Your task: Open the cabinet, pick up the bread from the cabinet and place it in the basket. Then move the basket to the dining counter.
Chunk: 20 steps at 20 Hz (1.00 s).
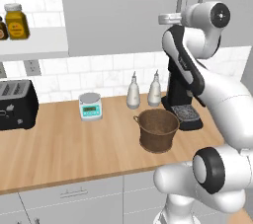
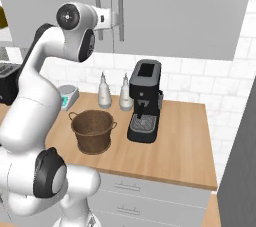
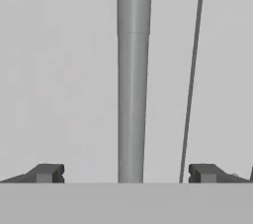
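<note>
Hand view: gripper [image 3: 126, 172] spread wide, cabinet [image 3: 59, 70] door's bar handle [image 3: 132, 80] centered between fingers, not pinched; door seam just right.

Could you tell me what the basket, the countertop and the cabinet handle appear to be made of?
The basket looks like dark brown woven wicker: ribbed walls and a rolled rim. The countertop looks like light wood with a matte finish, showing faint grain lines. The cabinet handle reads as smooth grey metal or painted bar, evenly shaded; the rendering leaves that open.
</note>
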Available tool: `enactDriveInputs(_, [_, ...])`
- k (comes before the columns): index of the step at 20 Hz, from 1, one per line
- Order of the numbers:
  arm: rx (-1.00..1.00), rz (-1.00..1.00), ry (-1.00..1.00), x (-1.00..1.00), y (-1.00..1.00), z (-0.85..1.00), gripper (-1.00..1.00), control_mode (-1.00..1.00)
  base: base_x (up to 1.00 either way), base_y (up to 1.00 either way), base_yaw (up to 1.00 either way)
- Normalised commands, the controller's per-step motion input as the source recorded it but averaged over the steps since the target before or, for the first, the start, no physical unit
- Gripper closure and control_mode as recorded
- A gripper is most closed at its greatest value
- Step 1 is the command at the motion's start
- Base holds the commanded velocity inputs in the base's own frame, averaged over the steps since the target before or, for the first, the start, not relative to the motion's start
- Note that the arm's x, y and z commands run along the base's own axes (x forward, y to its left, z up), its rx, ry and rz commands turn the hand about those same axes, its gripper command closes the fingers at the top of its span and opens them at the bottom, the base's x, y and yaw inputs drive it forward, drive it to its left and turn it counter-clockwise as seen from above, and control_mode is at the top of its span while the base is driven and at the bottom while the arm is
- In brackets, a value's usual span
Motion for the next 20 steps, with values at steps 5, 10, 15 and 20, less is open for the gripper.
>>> enactDriveInputs(5, [0.00, 0.00, 0.02, 0.44, 0.00, 0.00, -1.00, -1.00, 0.00, 0.00, 0.00])
enactDriveInputs(10, [0.00, 0.00, 0.00, 0.33, 0.00, 0.00, -1.00, -1.00, 0.00, 0.00, 0.00])
enactDriveInputs(15, [0.00, 0.00, 0.00, 0.36, 0.01, 0.00, 1.00, -1.00, 0.00, 0.00, 0.00])
enactDriveInputs(20, [0.00, 0.00, 0.03, 0.40, 0.05, 0.00, 1.00, -1.00, 0.00, 0.00, 0.00])
